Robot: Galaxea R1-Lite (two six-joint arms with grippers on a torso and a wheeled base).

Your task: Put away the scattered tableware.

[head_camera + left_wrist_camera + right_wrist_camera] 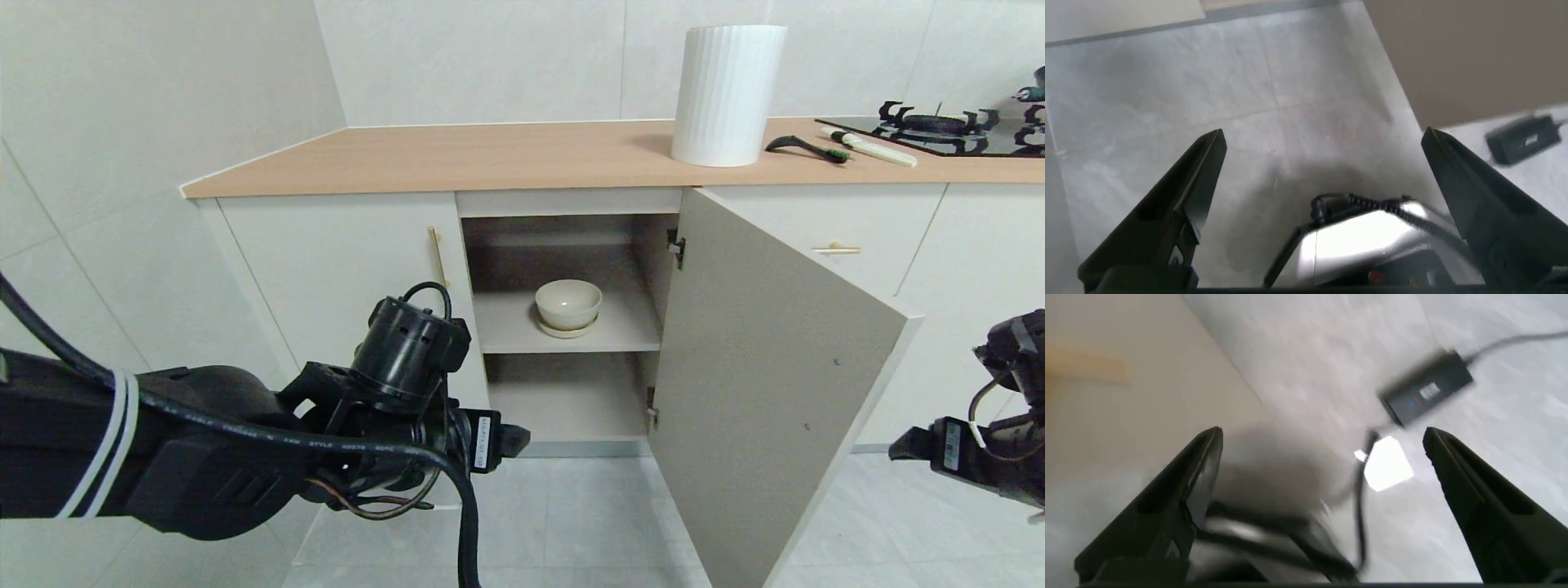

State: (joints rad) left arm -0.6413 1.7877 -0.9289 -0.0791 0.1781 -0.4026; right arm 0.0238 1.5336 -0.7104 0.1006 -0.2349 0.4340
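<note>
Both my grippers are empty right now. The left gripper [508,441] is low at about 7 o'clock, jaws spread wide with nothing but floor between them. The right gripper [902,447] is at 4 o'clock, same deal: wide open, holding nothing.

The bowl [568,304] sits on a plate [566,331] on the upper shelf [514,327] of the open cupboard, pretty much dead centre. Up at 1 o'clock on the counter [490,155] there's a dark spoon [804,147] and a pale stick-like thing [869,149] next to a white canister [727,94], but I reckon closing the cupboard door is what's left.

My worry is the door [759,367]. It hangs wide open at 3 o'clock from the bowl, right between my right arm and the counter. If I lift that arm carelessly I'll clip its edge.
</note>
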